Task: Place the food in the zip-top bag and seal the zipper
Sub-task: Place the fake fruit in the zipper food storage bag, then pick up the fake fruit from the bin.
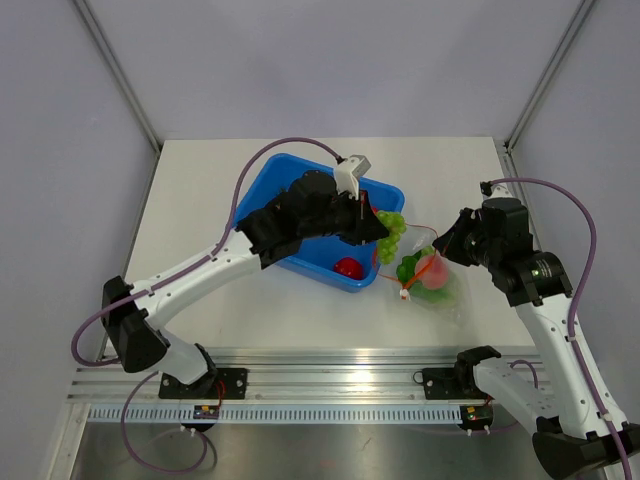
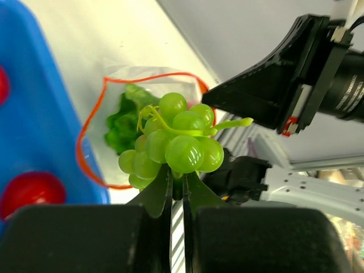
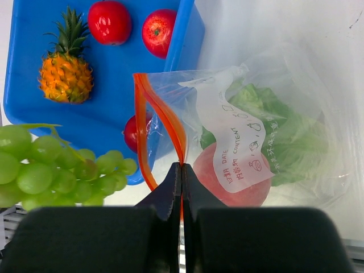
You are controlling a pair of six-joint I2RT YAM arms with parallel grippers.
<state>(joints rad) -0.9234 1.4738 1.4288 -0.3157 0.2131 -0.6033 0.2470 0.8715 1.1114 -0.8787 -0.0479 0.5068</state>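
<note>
My left gripper (image 1: 378, 232) (image 2: 177, 182) is shut on the stem end of a green grape bunch (image 1: 391, 231) (image 2: 176, 142), held above the gap between the tub and the zip-top bag (image 1: 436, 285) (image 3: 296, 91). My right gripper (image 1: 441, 246) (image 3: 182, 170) is shut on the bag's orange-red zipper (image 3: 149, 119) (image 2: 85, 133), and the mouth gapes open in a loop. Inside the bag lie a pink peach (image 1: 432, 270) (image 3: 227, 179) and a green cabbage (image 3: 287, 128) (image 2: 122, 122). The pineapple (image 3: 65, 71) and three round red fruits (image 3: 109, 21) (image 3: 158, 31) (image 1: 348, 267) lie in the tub.
The blue tub (image 1: 262, 192) (image 3: 108, 122) stands mid-table, its right corner close to the bag's mouth, and my left arm reaches across it. An aluminium rail (image 1: 320, 385) runs along the near table edge. Frame posts (image 1: 118, 70) rise at the back corners.
</note>
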